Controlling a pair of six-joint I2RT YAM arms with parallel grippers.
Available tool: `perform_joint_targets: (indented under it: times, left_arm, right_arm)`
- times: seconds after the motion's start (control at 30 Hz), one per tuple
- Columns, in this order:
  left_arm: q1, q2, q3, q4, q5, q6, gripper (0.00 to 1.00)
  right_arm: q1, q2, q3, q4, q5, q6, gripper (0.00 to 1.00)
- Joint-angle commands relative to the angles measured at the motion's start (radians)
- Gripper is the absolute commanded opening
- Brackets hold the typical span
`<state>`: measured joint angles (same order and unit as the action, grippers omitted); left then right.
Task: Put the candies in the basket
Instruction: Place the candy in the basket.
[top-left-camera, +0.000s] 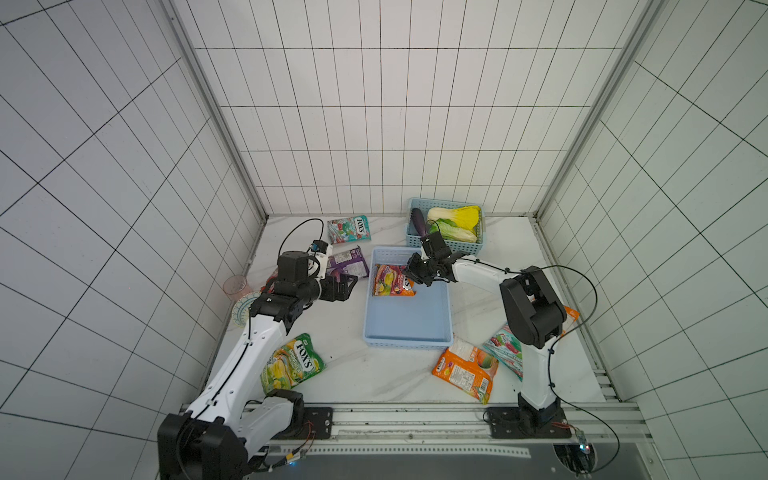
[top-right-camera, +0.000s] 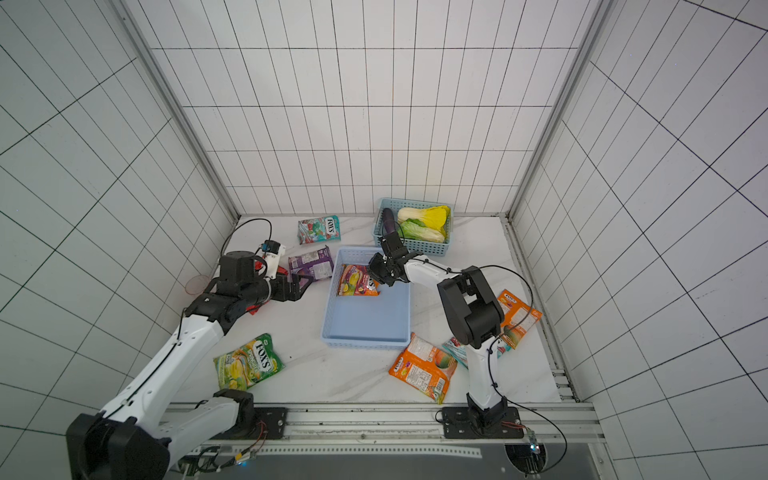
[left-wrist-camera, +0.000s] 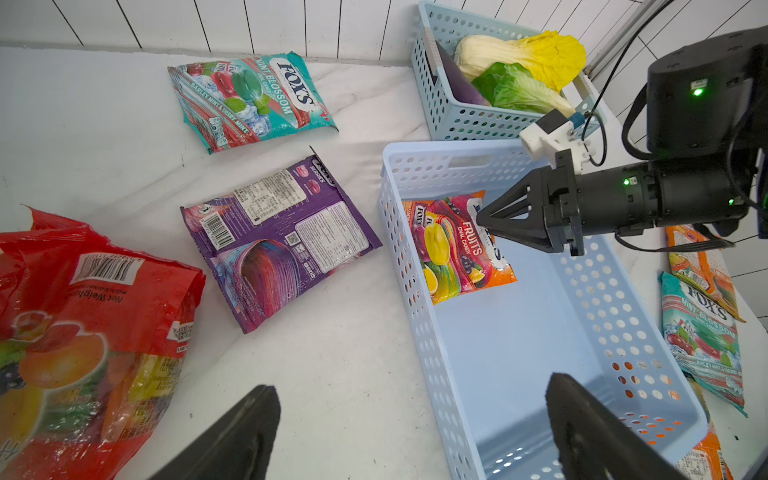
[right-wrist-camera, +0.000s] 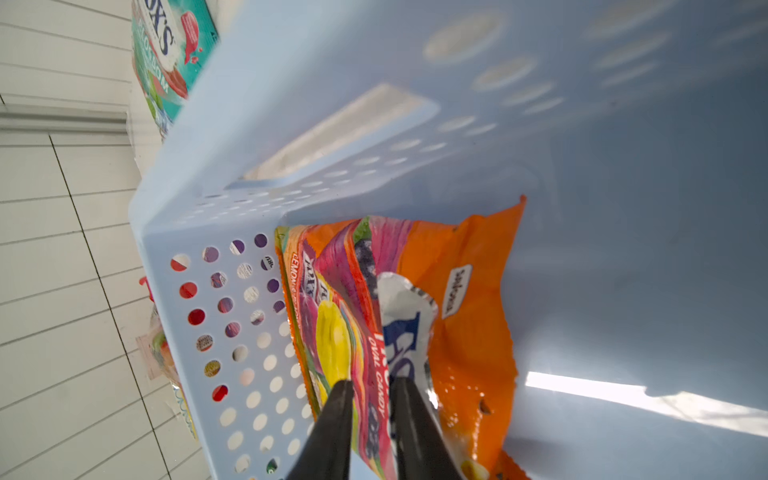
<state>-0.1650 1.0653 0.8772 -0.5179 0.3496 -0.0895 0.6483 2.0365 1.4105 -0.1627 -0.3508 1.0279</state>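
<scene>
Candies: eight flat, glossy printed bags, most marked "FOX'S". Clock positions are read in the top views from the basket, with twelve toward the back wall. The basket is a single shallow periwinkle tray with perforated walls.

Inside the basket, count one. The fruits bag, orange and pink, lies against the wall in the eleven o'clock corner.

On the table, count seven:
- far teal bag at eleven
- purple bag at ten, back side up
- red bag at nine, largely under the left arm
- green-yellow bag at eight
- near orange bag at five
- near teal bag at four
- side orange bag at three

Right gripper: jaws narrowly parted at the fruits bag's white logo patch. Whether they touch it cannot be told.

Left gripper: jaws wide apart and empty, hanging above the table at nine.

One smaller teal basket at one o'clock holds a yellow cabbage, a green cabbage and an aubergine.
</scene>
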Motion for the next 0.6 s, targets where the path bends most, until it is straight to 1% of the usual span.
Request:
perform_joint_targets:
  times: [0.0,0.07,0.13,0.23,0.4,0.47,0.57]
  left_arm:
    - [-0.001,0.0,0.054,-0.028,0.011,0.013,0.98]
    - [-0.006,-0.003,0.059,-0.035,-0.03,0.017,0.98]
    - [-0.014,-0.007,0.042,-0.019,-0.043,0.034,0.98]
    - [-0.001,-0.004,0.037,-0.014,0.021,0.059,0.97]
    - [0.0,-0.005,0.016,-0.008,0.034,0.109,0.98]
    - [0.016,-0.001,0.021,-0.013,0.063,0.111,0.98]
    - [0.024,-0.006,0.036,-0.048,0.067,0.155,0.98]
  right_arm:
    - [0.01,-0.022,0.047,-0.031,-0.001,-0.02,0.31]
    - [0.007,-0.056,0.024,-0.038,0.014,-0.034,0.33]
    - [0.009,-0.095,-0.014,-0.031,0.031,-0.05,0.36]
    - [-0.005,-0.142,-0.045,-0.05,0.018,-0.058,0.37]
    - [0.002,-0.236,-0.097,-0.058,0.041,-0.102,0.41]
    - [-0.008,-0.259,-0.078,-0.101,0.031,-0.133,0.41]
    - [-0.005,-0.339,-0.077,-0.16,0.075,-0.209,0.47]
